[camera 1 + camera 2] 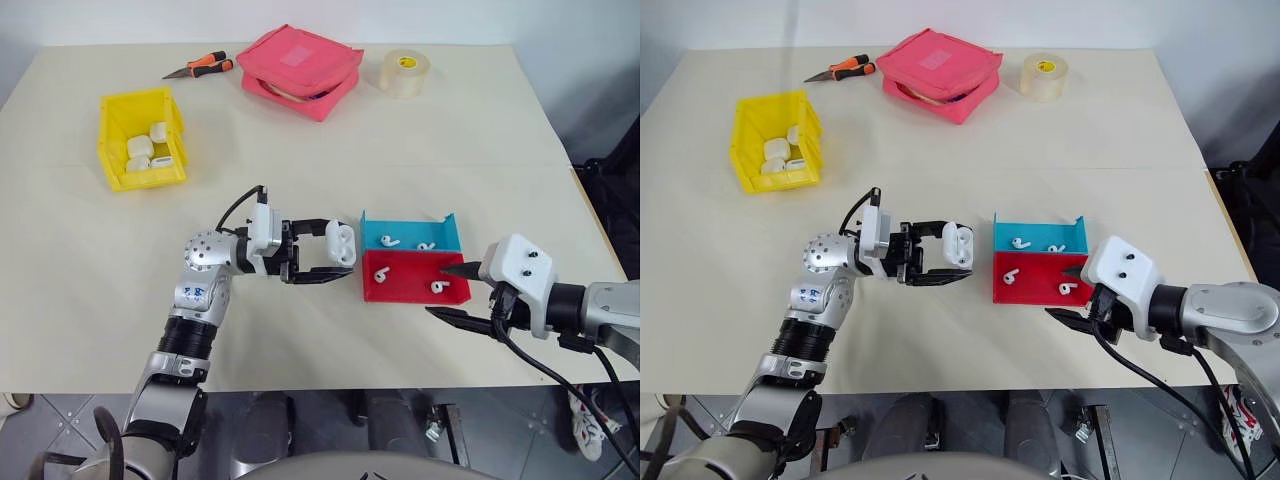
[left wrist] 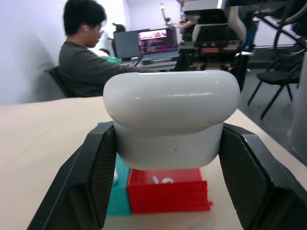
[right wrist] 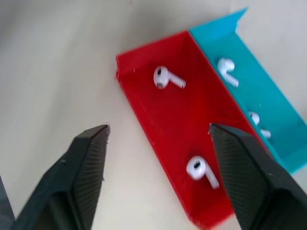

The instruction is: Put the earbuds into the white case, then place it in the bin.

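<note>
My left gripper [image 1: 342, 248] is shut on the white case [image 1: 340, 238], holding it above the table just left of the trays; in the left wrist view the case [image 2: 172, 120] sits between both fingers. Two dark hollows show on its upper face. Two earbuds [image 1: 381, 272] lie in the red tray [image 1: 415, 295], and two more earbuds [image 1: 390, 241] in the blue tray [image 1: 455, 230] behind it. My right gripper [image 1: 440, 290] hangs open at the red tray's right end, with nothing between its fingers [image 3: 86, 167]. The yellow bin [image 1: 150, 178] stands far left and holds several white cases.
A pink pouch [image 1: 300, 70], a roll of tape [image 1: 404, 73] and orange-handled pliers [image 1: 200, 67] lie along the table's far side. The table's right edge is close to my right arm. A person [image 2: 86, 62] sits at a desk beyond the table.
</note>
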`<state>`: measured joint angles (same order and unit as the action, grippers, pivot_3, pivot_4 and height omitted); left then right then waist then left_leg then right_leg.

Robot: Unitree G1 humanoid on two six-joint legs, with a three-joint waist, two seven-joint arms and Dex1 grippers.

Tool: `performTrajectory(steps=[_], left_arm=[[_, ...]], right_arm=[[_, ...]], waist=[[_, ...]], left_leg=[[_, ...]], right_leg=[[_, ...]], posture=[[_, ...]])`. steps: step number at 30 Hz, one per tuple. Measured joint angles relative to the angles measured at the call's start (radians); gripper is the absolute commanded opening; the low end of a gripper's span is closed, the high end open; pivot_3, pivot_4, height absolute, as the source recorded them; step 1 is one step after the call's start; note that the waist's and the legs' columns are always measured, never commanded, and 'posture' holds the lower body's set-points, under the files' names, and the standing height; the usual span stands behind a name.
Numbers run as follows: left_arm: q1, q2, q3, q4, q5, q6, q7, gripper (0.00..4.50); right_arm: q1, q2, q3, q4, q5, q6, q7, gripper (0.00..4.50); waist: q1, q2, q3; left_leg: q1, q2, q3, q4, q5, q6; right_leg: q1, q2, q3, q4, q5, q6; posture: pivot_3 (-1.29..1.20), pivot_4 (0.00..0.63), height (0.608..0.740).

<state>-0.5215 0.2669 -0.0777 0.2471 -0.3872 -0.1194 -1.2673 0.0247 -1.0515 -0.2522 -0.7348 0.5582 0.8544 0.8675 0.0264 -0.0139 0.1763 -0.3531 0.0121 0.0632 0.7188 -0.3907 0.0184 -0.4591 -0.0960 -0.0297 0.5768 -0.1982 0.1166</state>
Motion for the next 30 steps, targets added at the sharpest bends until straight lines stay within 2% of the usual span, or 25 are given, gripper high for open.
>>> performTrajectory(steps=[3, 7, 9, 24, 27, 30], left_arm=[[0.030, 0.014, -0.003, -0.044, -0.004, 0.019, 0.002, 2.79], [0.069, 0.016, -0.024, -0.083, -0.008, 0.042, -0.003, 2.79], [0.071, 0.017, -0.025, -0.087, -0.010, 0.047, -0.003, 2.79], [0.105, 0.002, -0.060, -0.122, -0.018, 0.054, 0.000, 2.79], [0.109, 0.002, -0.060, -0.124, -0.020, 0.054, -0.001, 2.79], [0.121, 0.005, -0.059, -0.129, -0.023, 0.054, -0.001, 2.79]], right_arm=[[-0.001, -0.060, 0.005, 0.001, -0.009, 0.019, 0.013, 3.60], [-0.001, -0.098, 0.012, 0.004, -0.028, 0.020, 0.019, 2.78], [-0.001, -0.108, 0.012, 0.005, -0.031, 0.020, 0.022, 2.07], [0.024, -0.259, 0.014, -0.021, -0.080, 0.033, 0.080, 2.07], [-0.012, -0.285, 0.063, 0.001, -0.115, -0.003, 0.093, 2.07], [-0.105, -0.309, 0.164, 0.062, -0.165, -0.067, 0.124, 2.07]], waist=[[-0.001, 0.000, 0.000], [-0.001, 0.000, 0.000], [0.000, 0.000, 0.000], [-0.001, 0.000, 0.000], [-0.002, 0.000, 0.000], [-0.003, 0.000, 0.000]], left_leg=[[0.000, 0.000, 0.000, 0.000, 0.000, 0.000], [0.000, 0.000, 0.000, 0.000, 0.000, 0.000], [0.000, 0.000, 0.000, 0.000, 0.000, 0.000], [0.000, 0.000, 0.000, 0.000, -0.001, 0.001], [0.000, 0.000, 0.000, 0.000, -0.001, 0.001], [0.001, 0.000, 0.000, 0.000, -0.001, 0.001]], right_leg=[[0.000, 0.000, 0.000, -0.001, 0.001, 0.001], [0.000, 0.000, 0.000, -0.001, 0.001, 0.001], [0.001, 0.000, 0.000, -0.002, 0.001, 0.001], [0.001, 0.000, 0.000, -0.003, 0.002, 0.001], [0.001, 0.000, 0.001, -0.003, 0.002, 0.001], [0.001, 0.000, 0.001, -0.003, 0.002, 0.001]], posture=[[0.00, 0.150, 0.740], [0.00, 0.150, 0.740], [0.00, 0.150, 0.740], [0.00, 0.150, 0.740], [0.00, 0.150, 0.740], [0.00, 0.150, 0.740]])
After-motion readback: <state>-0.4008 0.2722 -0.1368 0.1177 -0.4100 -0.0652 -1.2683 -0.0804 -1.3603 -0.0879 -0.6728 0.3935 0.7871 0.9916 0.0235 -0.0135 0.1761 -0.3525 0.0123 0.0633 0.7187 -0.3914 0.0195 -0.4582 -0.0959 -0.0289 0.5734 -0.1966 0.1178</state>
